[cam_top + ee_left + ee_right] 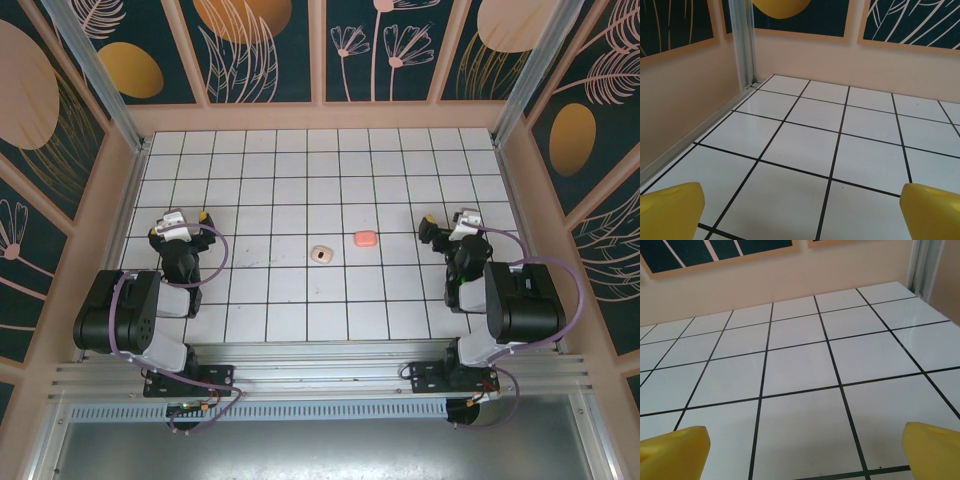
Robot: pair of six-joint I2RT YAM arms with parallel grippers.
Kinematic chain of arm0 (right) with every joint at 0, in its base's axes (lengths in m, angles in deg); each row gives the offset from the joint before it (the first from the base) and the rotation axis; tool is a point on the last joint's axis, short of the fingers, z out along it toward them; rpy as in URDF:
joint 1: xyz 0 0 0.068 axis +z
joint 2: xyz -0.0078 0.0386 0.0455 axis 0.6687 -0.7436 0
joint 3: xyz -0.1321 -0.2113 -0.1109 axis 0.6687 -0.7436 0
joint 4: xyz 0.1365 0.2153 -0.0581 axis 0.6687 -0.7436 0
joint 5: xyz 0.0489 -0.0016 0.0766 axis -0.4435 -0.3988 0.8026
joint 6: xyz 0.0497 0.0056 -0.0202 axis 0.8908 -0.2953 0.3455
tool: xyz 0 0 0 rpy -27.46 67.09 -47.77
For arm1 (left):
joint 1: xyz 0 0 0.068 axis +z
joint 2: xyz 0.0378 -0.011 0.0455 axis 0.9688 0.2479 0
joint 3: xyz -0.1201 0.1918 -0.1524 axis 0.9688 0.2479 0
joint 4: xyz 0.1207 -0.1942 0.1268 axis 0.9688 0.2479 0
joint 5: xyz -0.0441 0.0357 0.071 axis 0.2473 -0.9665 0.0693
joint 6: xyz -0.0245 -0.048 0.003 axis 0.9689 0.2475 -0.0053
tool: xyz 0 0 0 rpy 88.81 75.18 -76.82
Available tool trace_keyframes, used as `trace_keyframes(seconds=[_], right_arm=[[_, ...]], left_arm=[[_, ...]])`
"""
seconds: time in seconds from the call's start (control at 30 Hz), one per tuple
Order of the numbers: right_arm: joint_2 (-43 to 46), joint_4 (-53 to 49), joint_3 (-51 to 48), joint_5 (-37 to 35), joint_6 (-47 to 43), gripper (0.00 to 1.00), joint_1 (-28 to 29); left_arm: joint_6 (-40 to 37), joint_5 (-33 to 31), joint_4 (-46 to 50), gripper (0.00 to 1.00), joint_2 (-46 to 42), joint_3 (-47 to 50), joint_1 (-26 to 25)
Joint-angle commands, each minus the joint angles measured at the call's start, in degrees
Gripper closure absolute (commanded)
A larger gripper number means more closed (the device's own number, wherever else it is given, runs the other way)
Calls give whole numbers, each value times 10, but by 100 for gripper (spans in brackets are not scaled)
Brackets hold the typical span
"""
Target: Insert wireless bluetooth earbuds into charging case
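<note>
Two small pebble-like charging cases lie near the middle of the white tiled floor: a pale beige case (321,254) with a dark spot on top, and a salmon-pink case (365,239) just right of it and further back. The earbuds are out of view. My left gripper (182,216) hovers at the left, well apart from the cases. In the left wrist view the left gripper (805,212) is open, its yellow fingertips (671,210) wide over bare tile. My right gripper (449,222) sits at the right, and the right gripper (805,452) is open over bare tile.
Peach-coloured walls with dark floral panels enclose the tiled floor (300,170) on three sides. An aluminium post (742,45) stands in the far left corner and another post (922,265) in the far right corner. Both arm bases sit on the rail (320,375) at the near edge.
</note>
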Motion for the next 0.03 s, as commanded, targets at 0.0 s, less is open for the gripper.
trace_keyframes(seconds=[0.0], right_arm=[[-5,18,11,15,-15,1,0]], left_arm=[[-7,7,-19,1,-6,2,3]])
